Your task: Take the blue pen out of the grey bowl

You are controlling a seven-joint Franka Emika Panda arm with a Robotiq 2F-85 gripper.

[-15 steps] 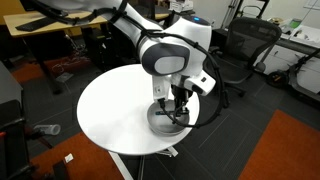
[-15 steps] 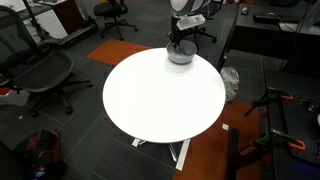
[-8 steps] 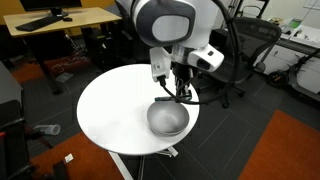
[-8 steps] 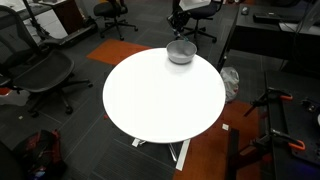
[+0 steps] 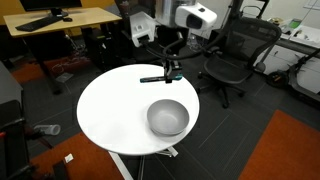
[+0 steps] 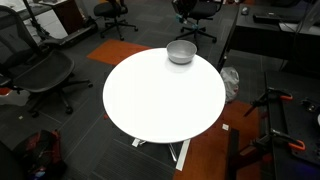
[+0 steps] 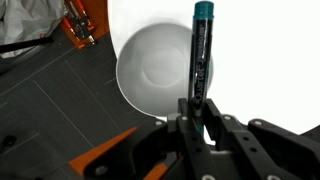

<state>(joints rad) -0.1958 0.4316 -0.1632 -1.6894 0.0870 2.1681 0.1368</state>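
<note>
1. Since half a second ago, your tool (image 5: pixel 170 68) has risen and swung away from the grey bowl (image 5: pixel 167 118), taking the blue pen (image 5: pixel 154 79) with it; the bowl has stayed where it was on the table (image 5: pixel 105 115).
2. Your tool is closed tight on the pen. In the wrist view the two fingers (image 7: pixel 183 112) pinch its lower end, and the pen (image 7: pixel 200 55) sticks out sideways from the tool (image 7: pixel 198 110), teal tip farthest away.
3. The pen hangs in the air, clear of the bowl and not touching the table. In an exterior view it lies level, its long axis running sideways out from the tool.
4. The relation that matters: the bowl sits below and to one side of the pen. In the wrist view the pen crosses the bowl's (image 7: pixel 155 70) rim, with bare table (image 7: pixel 265 60) open on the other side.
5. The bowl looks empty in both exterior views (image 6: pixel 181 52), so the lift-out seems done; what is left is probably a set-down on bare table.
6. Nothing stands in the way on the table. An office chair (image 5: pixel 228 62) and a wooden desk (image 5: pixel 60 18) stand well apart from it.
</note>
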